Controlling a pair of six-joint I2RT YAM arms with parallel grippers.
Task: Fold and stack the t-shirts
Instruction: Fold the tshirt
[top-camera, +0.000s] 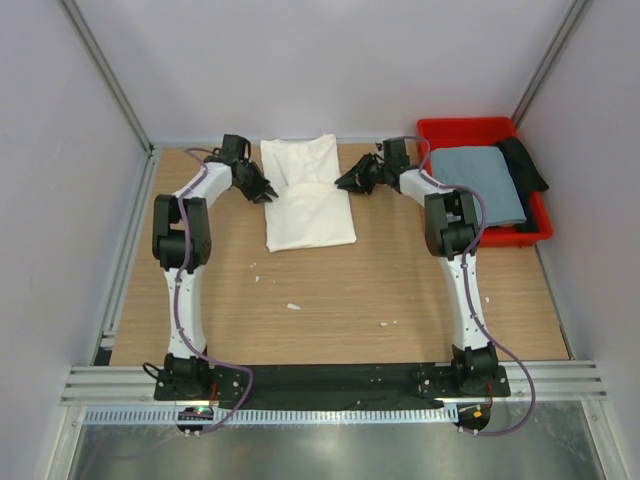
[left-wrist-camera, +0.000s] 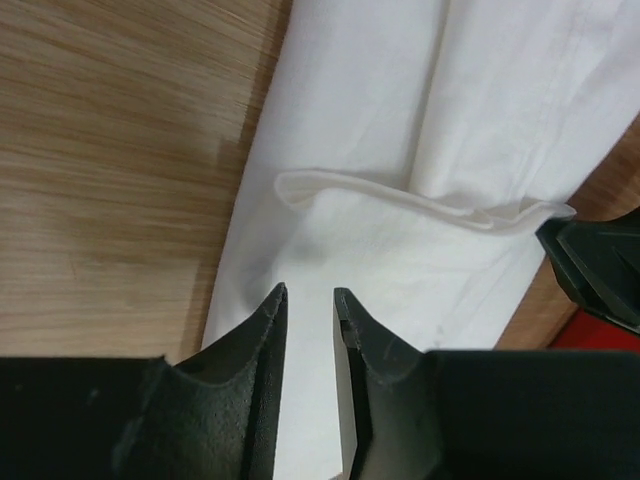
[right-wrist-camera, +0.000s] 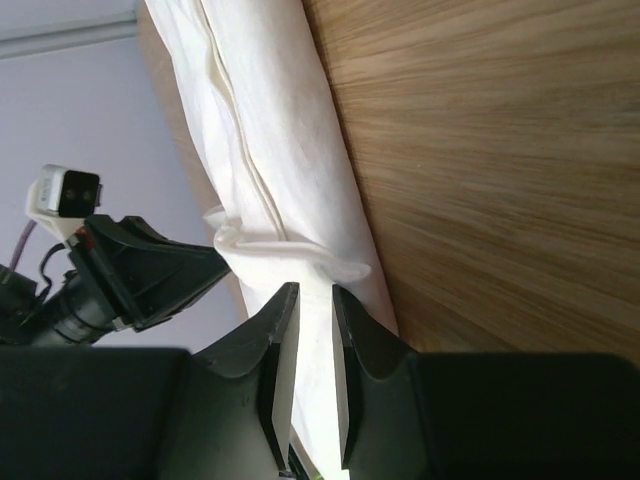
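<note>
White t-shirt (top-camera: 305, 200) lies at the far edge of the surface (top-camera: 330, 300), roughly mid-width. It is folded into a long narrow panel running far to near, with no print showing. A raised crosswise lip of cloth (left-wrist-camera: 400, 200) sits partway along it, probably a hem or sleeve edge.

Left end effector (top-camera: 265, 190) is at the shirt's left edge and right end effector (top-camera: 345, 183) at its right edge, facing each other across the panel. Both are low over the cloth. Both stand at a narrow gap with nothing pinched: the wrist views show cloth lying flat below the tips. Likely reason for the mirrored pose: each takes one side so the panel lifts evenly for the next crosswise fold.

Grey-blue t-shirt (top-camera: 480, 180) sits folded in the red bin (top-camera: 470, 127) at the far right corner, with a black item (top-camera: 525, 165) beside it along the bin's right side. The right arm reaches past the bin's left wall.

Judgement: mid-fold on the white shirt, stacking not yet done. Risk: an uneven grab skews the panel.
</note>
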